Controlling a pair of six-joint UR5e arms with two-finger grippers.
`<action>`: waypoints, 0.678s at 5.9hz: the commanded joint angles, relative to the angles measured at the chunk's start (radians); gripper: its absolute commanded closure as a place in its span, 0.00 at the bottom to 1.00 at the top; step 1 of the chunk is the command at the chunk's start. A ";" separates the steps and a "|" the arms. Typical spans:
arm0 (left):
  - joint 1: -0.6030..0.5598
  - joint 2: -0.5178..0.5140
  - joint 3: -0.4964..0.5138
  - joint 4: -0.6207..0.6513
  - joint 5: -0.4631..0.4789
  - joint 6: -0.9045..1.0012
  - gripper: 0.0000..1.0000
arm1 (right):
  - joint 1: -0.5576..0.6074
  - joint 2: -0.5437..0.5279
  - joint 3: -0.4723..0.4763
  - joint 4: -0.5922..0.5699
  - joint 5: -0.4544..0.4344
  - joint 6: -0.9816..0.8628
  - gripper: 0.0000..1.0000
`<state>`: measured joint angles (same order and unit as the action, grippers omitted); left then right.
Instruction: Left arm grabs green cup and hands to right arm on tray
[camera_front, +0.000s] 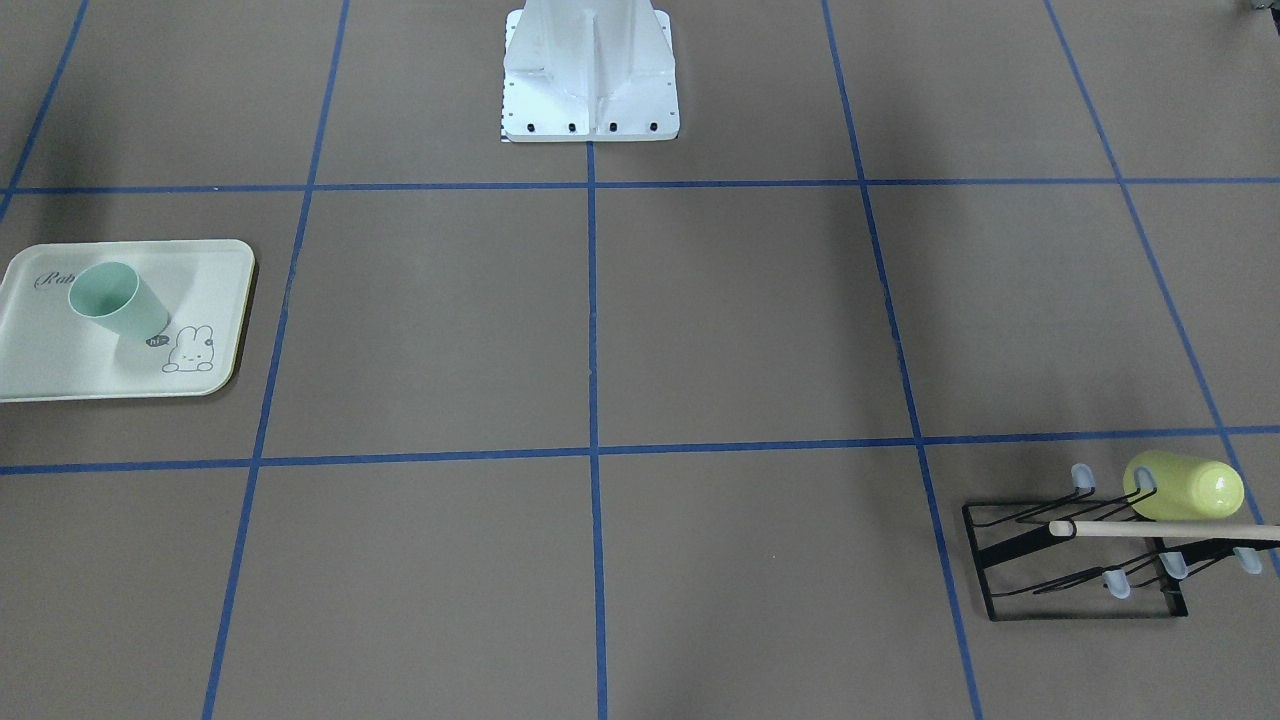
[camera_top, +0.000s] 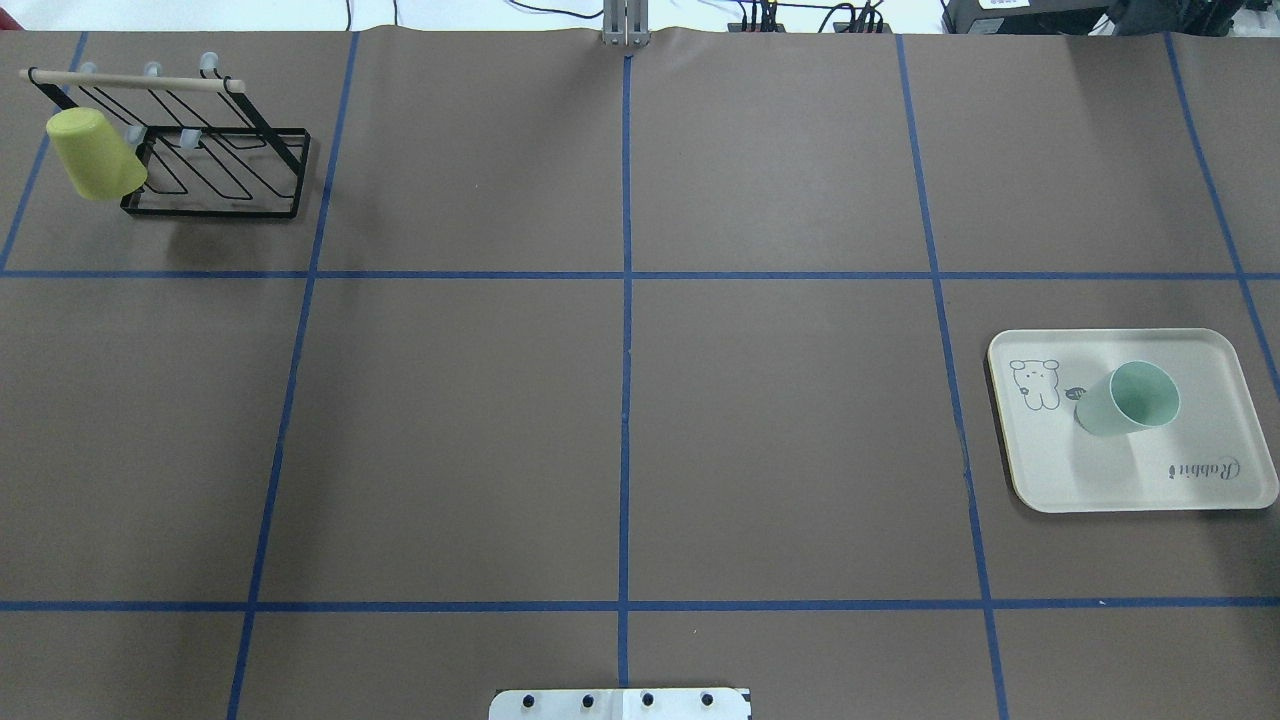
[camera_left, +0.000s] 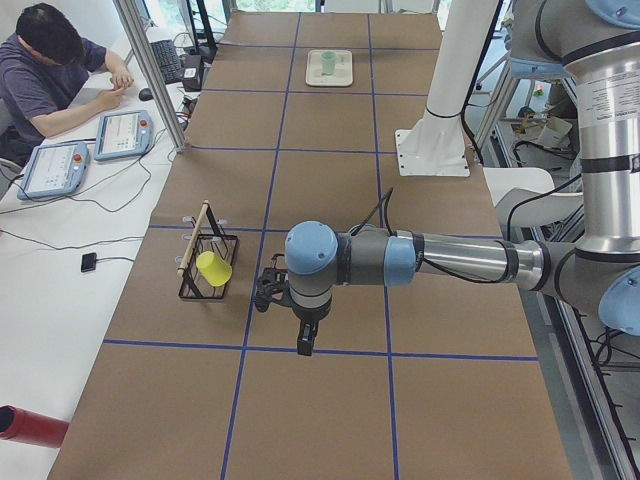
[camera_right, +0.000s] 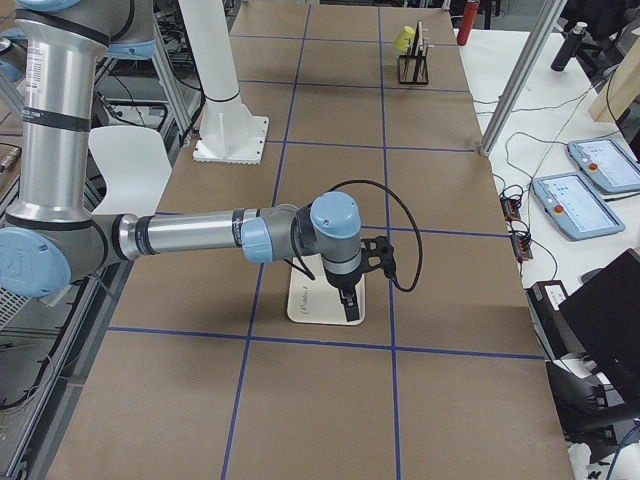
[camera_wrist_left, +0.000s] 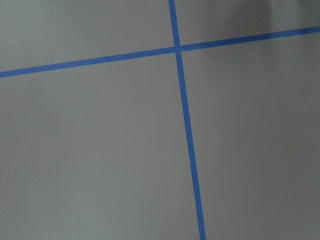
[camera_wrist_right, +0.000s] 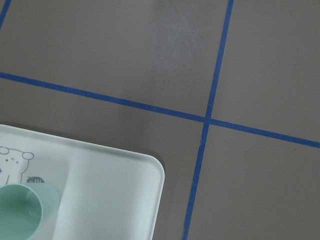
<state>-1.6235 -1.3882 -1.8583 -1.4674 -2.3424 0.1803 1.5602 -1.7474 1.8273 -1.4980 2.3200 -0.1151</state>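
The pale green cup (camera_top: 1130, 398) stands upright, mouth up, on the cream tray (camera_top: 1100, 490) at the table's right side; it also shows in the front view as the cup (camera_front: 118, 300) on the tray (camera_front: 60, 385). The right wrist view catches the cup (camera_wrist_right: 20, 210) and the tray's corner (camera_wrist_right: 115, 200) below it. The left gripper (camera_left: 305, 345) hangs over bare table beside the rack, far from the cup. Above the tray's (camera_right: 312, 305) near edge hangs the right gripper (camera_right: 350, 308). Both grippers show only in the side views, so I cannot tell whether either is open or shut.
A yellow-green cup (camera_top: 95, 155) hangs on a black wire rack (camera_top: 215, 170) at the far left corner. The white robot base (camera_front: 590, 80) sits at the table's near middle edge. A person (camera_left: 50, 70) sits at a side desk with tablets.
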 joint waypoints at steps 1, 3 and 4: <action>0.001 -0.003 -0.010 -0.002 -0.008 0.002 0.00 | 0.014 -0.070 -0.045 -0.027 -0.063 -0.069 0.00; 0.002 0.001 -0.004 -0.022 -0.006 0.011 0.00 | 0.012 -0.087 -0.056 -0.028 -0.053 -0.064 0.00; 0.001 0.009 0.004 -0.065 -0.002 0.002 0.00 | 0.014 -0.086 -0.051 -0.021 -0.051 -0.060 0.00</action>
<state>-1.6222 -1.3851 -1.8606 -1.5008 -2.3473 0.1878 1.5730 -1.8312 1.7750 -1.5238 2.2659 -0.1788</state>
